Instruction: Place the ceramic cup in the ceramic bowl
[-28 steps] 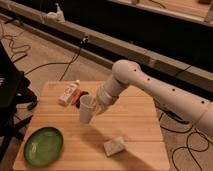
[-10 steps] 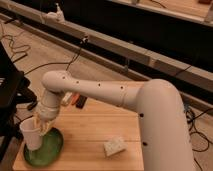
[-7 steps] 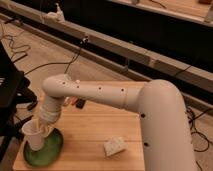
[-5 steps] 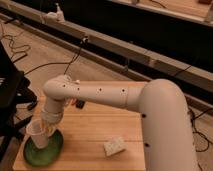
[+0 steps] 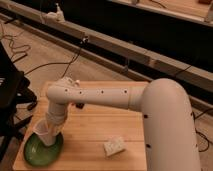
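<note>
Wooden tabletop [image 5: 95, 135], cables on floor behind. Ceramic cup [image 5: 45, 135] sits tilted over ceramic bowl [image 5: 42, 151], hand [image 5: 52, 127] gripping it. Best: level cup, settle base centrally, then release gently. 1 pale block [image 5: 114, 146] lies right of bowl.

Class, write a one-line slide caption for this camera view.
The arm's tool holds the white ceramic cup over the green ceramic bowl at the wooden table's corner, a pale block nearby.

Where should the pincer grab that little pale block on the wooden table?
Across its two long sides, coming straight down from above. The pale block lies flat and low on the wooden table with bare wood around it, so side approaches look awkward. The pincer is over at the ceramic cup in the green bowl.
</note>
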Tool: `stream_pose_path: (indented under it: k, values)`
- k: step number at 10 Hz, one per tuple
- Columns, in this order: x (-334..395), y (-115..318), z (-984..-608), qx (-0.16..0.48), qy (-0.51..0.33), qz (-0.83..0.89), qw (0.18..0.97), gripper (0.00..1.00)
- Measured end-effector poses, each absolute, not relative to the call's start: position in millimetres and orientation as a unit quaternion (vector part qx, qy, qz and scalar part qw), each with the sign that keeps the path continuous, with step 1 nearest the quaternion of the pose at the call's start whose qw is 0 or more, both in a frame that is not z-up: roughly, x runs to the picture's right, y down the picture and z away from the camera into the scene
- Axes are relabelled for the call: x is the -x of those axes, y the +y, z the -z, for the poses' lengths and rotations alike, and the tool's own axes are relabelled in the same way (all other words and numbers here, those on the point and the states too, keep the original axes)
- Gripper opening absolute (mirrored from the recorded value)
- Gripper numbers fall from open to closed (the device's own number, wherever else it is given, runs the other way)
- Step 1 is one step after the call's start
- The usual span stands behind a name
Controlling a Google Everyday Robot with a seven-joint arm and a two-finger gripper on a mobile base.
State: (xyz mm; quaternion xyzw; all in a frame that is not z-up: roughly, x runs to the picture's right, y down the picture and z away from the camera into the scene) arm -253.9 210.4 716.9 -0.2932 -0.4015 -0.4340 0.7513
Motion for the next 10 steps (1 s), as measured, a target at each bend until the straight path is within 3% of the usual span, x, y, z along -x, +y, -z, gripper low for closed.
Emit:
stream_pose_path:
  k: [8,10]
  values:
    - [254.1,227.6,-713.4,0.29,-0.404,0.436,0.75,0.78]
    - [254.7,226.7,-711.6,0.284,-0.402,0.441,0.751,0.8]
